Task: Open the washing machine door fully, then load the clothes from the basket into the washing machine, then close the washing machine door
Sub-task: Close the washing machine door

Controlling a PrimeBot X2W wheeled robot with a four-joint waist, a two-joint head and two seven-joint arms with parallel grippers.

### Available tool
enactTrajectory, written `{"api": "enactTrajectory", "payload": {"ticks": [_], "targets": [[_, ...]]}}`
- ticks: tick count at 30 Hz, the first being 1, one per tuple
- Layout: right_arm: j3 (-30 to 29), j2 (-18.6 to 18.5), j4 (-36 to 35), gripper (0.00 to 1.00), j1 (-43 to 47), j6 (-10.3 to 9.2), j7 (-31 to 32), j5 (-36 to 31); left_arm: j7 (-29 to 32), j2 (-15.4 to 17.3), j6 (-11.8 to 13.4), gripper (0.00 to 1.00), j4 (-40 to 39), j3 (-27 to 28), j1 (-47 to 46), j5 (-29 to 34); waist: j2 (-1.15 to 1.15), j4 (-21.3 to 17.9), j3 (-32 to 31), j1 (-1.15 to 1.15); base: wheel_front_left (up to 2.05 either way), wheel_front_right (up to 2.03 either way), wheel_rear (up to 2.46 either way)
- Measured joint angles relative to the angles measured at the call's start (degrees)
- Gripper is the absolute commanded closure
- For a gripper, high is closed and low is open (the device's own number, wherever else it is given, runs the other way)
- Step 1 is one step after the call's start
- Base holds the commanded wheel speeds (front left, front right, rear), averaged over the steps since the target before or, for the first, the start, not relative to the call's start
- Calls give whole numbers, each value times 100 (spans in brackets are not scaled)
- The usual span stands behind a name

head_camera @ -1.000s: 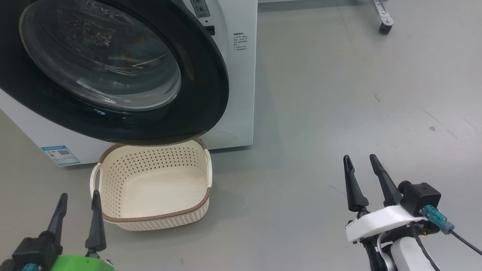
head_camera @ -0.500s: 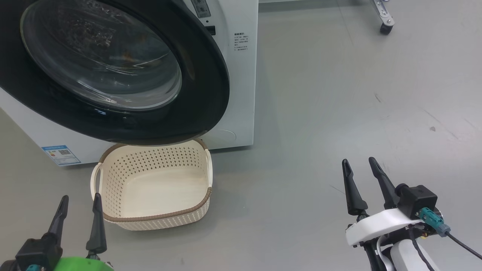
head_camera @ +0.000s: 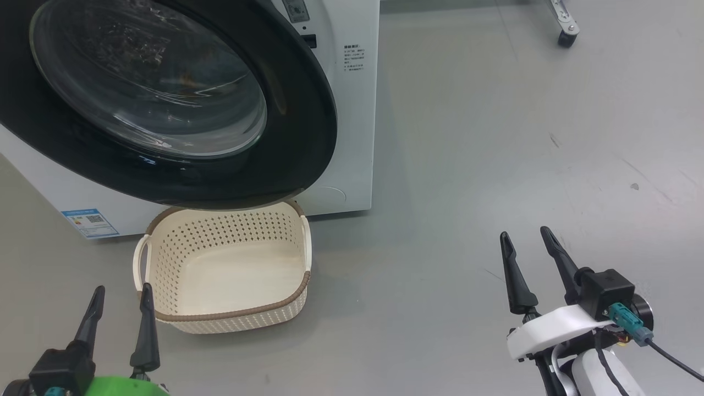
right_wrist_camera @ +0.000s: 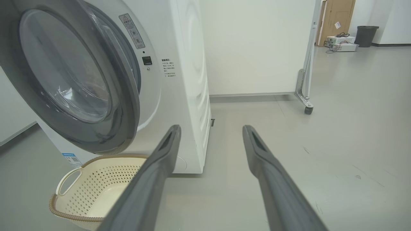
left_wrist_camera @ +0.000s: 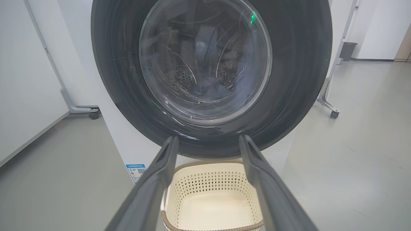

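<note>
Since a second ago the left gripper [head_camera: 123, 287] has been lowered slightly in the head view. Its fingers are held apart, as are the right gripper's [head_camera: 523, 232]. The basket [head_camera: 231, 315] is set just before the washing machine [head_camera: 352, 137]. In the left wrist view, bluish clothes [left_wrist_camera: 208, 91] are perhaps made out behind the glass of the washing machine door [left_wrist_camera: 298, 80]. In the right wrist view that door is shown ajar at its right edge.

washing machine door [head_camera: 300, 137] – cropped top-left | basket [head_camera: 231, 314] – back rim under it | label [head_camera: 89, 221] unreadable
</note>
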Motion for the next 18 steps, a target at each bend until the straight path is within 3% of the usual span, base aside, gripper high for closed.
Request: {"api": "enactTrajectory", "payload": {"ticks": [7, 8, 9, 10, 18], "targets": [[12, -46, -4, 0, -5, -118, 0, -255, 0, -40, -8, 0, 7, 78, -3, 57, 0, 29, 16, 0, 0, 0, 0], [11, -45, -5, 13, -5, -119, 0, -258, 0, -42, -20, 0, 7, 97, -4, 60, 0, 35, 19, 0, 0, 0, 0], [11, -45, -5, 65, -5, -119, 0, -264, 0, -43, -20, 0, 7, 111, -5, 65, 0, 41, 21, 0, 0, 0, 0], [11, -44, -5, 100, -5, -121, 0, -269, 0, -46, -20, 0, 7, 126, -5, 75, 0, 47, 23, 0, 0, 0, 0], [-54, -15, -561, 100, -191, -152, 0, -313, 0, -68, -49, 0, 11, 174, -10, 85, 0, 97, 41, 0, 0, 0, 0]]}}
